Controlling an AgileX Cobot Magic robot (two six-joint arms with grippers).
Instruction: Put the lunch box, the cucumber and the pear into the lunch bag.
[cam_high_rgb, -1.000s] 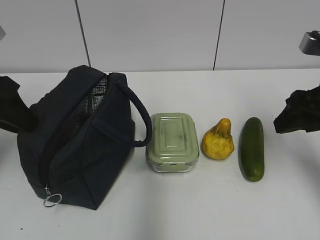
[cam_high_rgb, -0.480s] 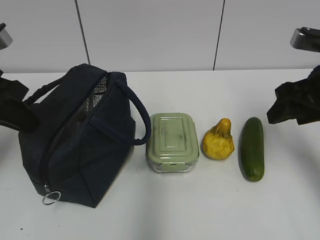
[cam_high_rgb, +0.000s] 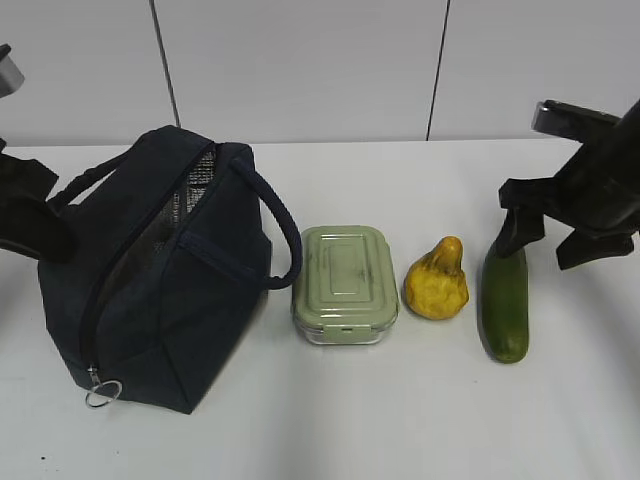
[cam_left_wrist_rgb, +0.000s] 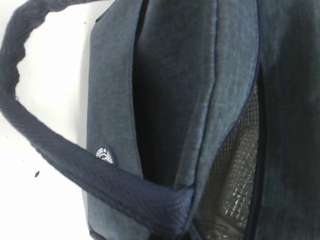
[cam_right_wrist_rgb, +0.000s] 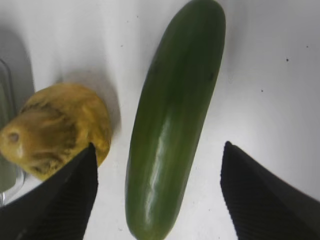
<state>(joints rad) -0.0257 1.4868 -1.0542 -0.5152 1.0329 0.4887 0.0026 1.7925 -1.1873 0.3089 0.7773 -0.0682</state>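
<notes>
Honestly, the right gripper (cam_right_wrist_rgb: 157, 195) hangs spread wide over the cucumber (cam_right_wrist_rgb: 172, 120) lying on the tabletop; one finger sits near the pear (cam_right_wrist_rgb: 52, 127), and could nudge it. Left jaws unseen.

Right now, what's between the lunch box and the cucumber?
Only the pear, apart from the lunch box and the cucumber; the exterior view shows it.

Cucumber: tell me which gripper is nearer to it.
Right. The right gripper hangs open over the cucumber, one finger on each side. The left gripper, out of its own camera's view, is at the lunch bag, far across the table.
</notes>
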